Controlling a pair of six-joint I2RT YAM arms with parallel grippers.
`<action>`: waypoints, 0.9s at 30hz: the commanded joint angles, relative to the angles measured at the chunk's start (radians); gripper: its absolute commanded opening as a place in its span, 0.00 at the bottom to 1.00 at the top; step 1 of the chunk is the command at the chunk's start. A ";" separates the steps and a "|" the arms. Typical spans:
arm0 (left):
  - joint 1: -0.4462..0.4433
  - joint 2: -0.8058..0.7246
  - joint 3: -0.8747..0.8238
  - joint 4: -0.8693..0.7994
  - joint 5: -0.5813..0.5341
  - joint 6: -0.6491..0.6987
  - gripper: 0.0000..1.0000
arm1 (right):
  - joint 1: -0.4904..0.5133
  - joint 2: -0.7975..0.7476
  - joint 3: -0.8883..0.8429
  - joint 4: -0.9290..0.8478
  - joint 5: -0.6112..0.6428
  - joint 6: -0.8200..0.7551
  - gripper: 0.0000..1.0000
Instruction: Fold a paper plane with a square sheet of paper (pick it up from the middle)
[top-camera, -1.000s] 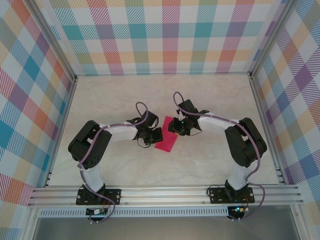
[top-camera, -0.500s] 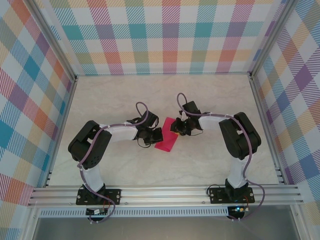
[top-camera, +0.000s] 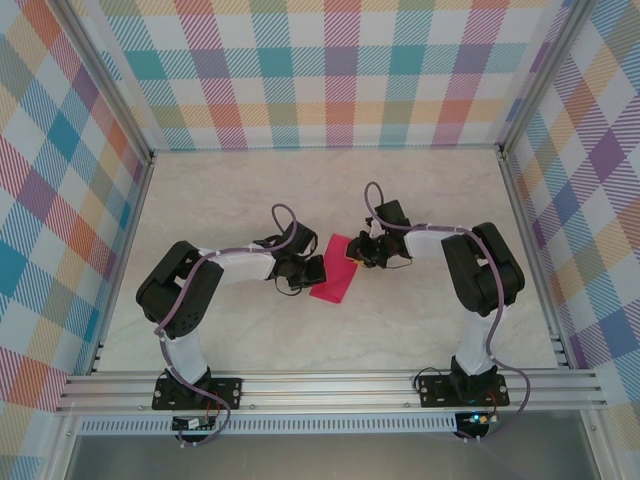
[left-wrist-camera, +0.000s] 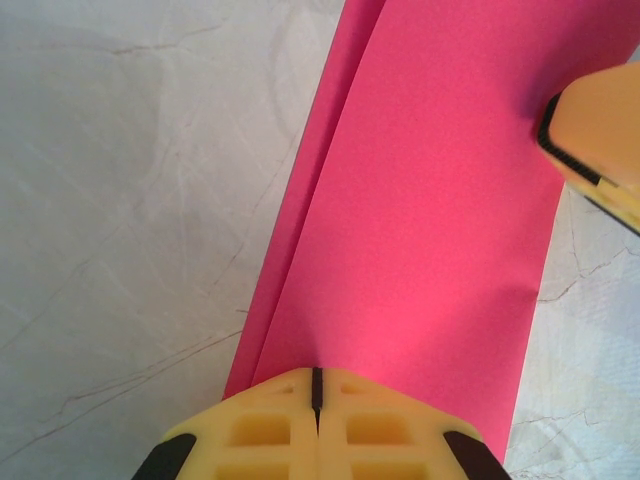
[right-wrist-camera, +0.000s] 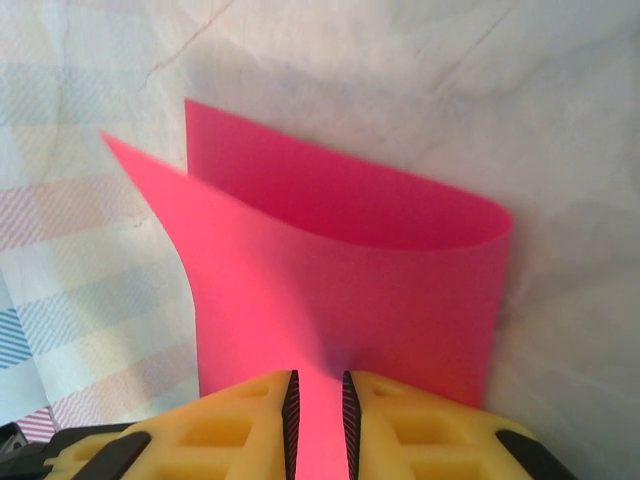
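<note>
The square sheet of paper (top-camera: 333, 281) is magenta-pink and lies folded over on the marble table between the two arms. In the right wrist view the square sheet of paper (right-wrist-camera: 350, 270) shows two layers that join in a rounded, uncreased bend on the right. My right gripper (right-wrist-camera: 318, 378) is part open over the sheet, with pink filling the narrow gap between the jaws. Seen from above, the right gripper (top-camera: 356, 254) is at the sheet's far right corner. My left gripper (left-wrist-camera: 317, 375) is shut, its tips resting on the sheet's near edge (left-wrist-camera: 420, 230). From above, the left gripper (top-camera: 317, 270) sits at the sheet's left side.
The right gripper's yellow finger (left-wrist-camera: 600, 150) enters the left wrist view at the upper right. Bare marble tabletop (top-camera: 300, 190) surrounds the paper. Checked walls (top-camera: 330, 70) and aluminium rails (top-camera: 330, 385) close in the workspace.
The right wrist has shifted a little right and back, its elbow swinging in, and its jaws have narrowed over the paper. The left arm and the sheet have hardly moved.
</note>
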 joint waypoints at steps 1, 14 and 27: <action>-0.003 0.022 -0.032 -0.104 -0.102 0.015 0.00 | -0.025 0.046 0.030 0.010 0.036 -0.012 0.21; -0.002 0.010 -0.033 -0.104 -0.102 0.013 0.00 | -0.045 0.032 0.102 -0.051 0.059 -0.019 0.17; -0.003 0.008 -0.035 -0.104 -0.101 0.008 0.00 | -0.044 0.128 0.184 -0.126 0.104 -0.027 0.13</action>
